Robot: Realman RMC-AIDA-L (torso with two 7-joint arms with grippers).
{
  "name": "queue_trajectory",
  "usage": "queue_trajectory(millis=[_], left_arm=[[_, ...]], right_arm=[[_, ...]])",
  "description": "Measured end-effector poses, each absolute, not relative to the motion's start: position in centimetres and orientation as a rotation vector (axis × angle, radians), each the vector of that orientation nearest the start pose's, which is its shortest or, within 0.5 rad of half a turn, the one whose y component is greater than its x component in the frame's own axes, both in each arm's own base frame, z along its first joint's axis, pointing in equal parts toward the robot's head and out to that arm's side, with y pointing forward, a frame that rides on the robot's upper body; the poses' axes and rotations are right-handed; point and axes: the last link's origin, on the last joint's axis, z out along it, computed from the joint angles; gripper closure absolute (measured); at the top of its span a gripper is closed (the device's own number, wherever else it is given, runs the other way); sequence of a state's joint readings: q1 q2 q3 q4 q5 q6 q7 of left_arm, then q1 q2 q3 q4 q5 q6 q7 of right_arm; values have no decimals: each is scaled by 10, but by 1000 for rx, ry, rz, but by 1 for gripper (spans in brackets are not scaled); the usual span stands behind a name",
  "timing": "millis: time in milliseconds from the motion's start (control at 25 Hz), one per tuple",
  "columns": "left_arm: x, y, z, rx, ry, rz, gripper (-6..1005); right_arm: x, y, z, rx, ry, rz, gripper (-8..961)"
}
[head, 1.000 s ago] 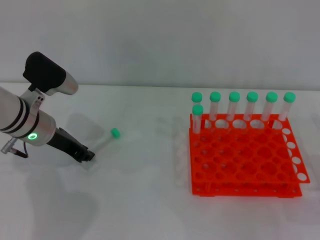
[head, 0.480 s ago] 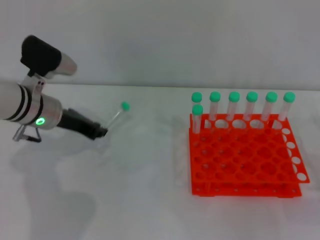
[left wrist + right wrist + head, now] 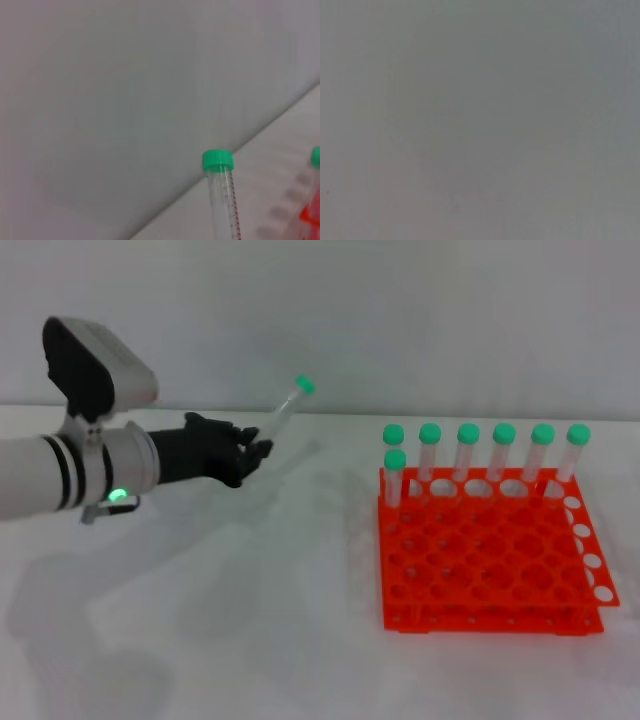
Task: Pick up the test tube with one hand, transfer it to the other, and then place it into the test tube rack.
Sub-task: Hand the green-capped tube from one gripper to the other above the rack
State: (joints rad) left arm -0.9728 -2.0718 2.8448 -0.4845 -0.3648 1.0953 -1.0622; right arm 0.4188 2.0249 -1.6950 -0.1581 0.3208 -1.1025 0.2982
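Observation:
My left gripper (image 3: 255, 453), black and pronged on a silver-white arm with a green light, is shut on the lower end of the test tube (image 3: 285, 412). It holds the tube above the table, left of the rack, tilted with its green cap up and to the right. The tube also shows in the left wrist view (image 3: 222, 195), cap at the top. The orange-red test tube rack (image 3: 490, 560) stands on the right of the table with several green-capped tubes (image 3: 468, 452) along its back rows. My right gripper is out of view; the right wrist view shows only blank grey.
A white table (image 3: 250, 620) lies under everything, with a pale wall behind it. The rack's front rows of holes are empty. A red rack corner (image 3: 311, 217) and another green cap (image 3: 316, 156) show in the left wrist view.
My left gripper has lifted the test tube off the table, risen and moved right toward the rack. The tube has swung from lying flat to tilted upward.

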Motion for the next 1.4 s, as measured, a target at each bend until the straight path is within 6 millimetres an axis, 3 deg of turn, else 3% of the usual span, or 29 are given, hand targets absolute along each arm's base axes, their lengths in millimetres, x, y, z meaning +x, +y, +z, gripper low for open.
queue_trajectory(millis=[160,520,720,1080,1400], left_arm=[[-251,423,-15,-2344,-369,-473,792],[-248,382,-34,-2177,-263,-802,788],[-238,357,-58,-2129,-253,-909,785],[-215,322,-92,-2100,-314,-1038,780],[-209,315,-105,-2159,-316,-1023,776]], right_arm=[[359,341,36,-1480,610,695,114],[359,338,36,-1479,609,705,115],[342,336,30,-1544,579,820,115],[295,331,28,-1933,571,1191,115],[260,343,25,-2281,644,1282,126]])
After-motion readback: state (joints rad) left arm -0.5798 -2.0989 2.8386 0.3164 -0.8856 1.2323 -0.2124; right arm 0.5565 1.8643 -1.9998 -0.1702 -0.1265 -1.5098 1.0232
